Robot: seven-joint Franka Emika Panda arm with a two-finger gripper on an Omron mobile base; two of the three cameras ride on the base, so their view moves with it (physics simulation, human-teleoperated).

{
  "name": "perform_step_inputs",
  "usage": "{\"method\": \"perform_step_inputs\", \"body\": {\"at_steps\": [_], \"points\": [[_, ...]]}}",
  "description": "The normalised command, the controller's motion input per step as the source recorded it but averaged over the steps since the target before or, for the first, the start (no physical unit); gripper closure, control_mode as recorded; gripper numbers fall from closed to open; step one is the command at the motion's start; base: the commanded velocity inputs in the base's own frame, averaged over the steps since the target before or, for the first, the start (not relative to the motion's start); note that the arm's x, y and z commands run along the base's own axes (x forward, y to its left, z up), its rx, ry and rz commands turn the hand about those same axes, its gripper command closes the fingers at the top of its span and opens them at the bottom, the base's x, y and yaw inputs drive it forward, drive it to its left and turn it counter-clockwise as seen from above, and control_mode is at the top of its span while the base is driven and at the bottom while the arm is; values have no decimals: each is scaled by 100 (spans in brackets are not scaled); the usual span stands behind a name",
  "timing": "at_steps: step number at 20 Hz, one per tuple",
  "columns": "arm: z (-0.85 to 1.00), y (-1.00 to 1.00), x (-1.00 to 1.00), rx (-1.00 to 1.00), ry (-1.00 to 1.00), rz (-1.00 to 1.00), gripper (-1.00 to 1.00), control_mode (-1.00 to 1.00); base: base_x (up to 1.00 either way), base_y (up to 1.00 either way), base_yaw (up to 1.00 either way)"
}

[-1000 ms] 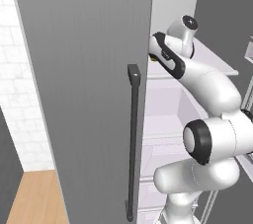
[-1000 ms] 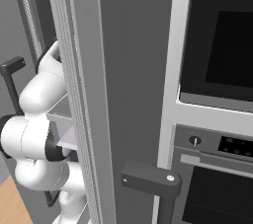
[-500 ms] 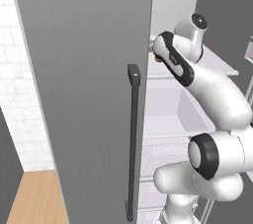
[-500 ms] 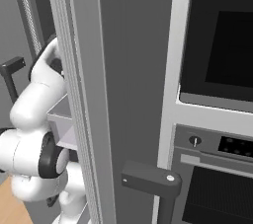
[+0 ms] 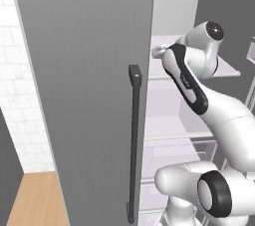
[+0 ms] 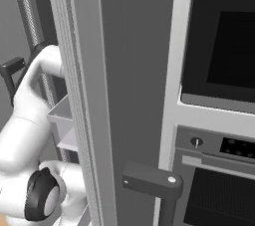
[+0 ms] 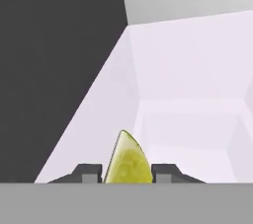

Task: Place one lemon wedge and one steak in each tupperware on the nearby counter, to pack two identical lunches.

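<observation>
Hand view: a lemon wedge (image 7: 127, 161) is pinched between the nearly closed fingers of the tool (image 7: 127, 172), inside the fridge (image 7: 188, 70). Grip should be kept firm and the door (image 5: 84, 95) cleared during withdrawal.

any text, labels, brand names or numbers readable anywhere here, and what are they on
No readable text in any view.
Oven control panel: faint light marks by the knob, too small and blurred to read.
Fridge door and its handle: plain, no label or brand.
Lemon wedge between the tool's tips: no markings.
</observation>
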Motion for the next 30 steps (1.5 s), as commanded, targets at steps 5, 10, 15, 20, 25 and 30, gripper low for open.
{"method": "perform_step_inputs", "body": {"at_steps": [5,10,15,20,25,30], "points": [[37,0,-98,0,5,-8,100,-100,0,0,0],[5,0,-100,0,0,-8,100,-100,0,0,0],[0,0,-100,0,0,-6,100,-100,0,0,0],[-15,4,-90,0,2,-7,100,-100,0,0,0],[-10,0,-24,0,1,0,100,-100,0,0,0],[0,0,0,0,0,0,100,100,-11,0,0]]}}
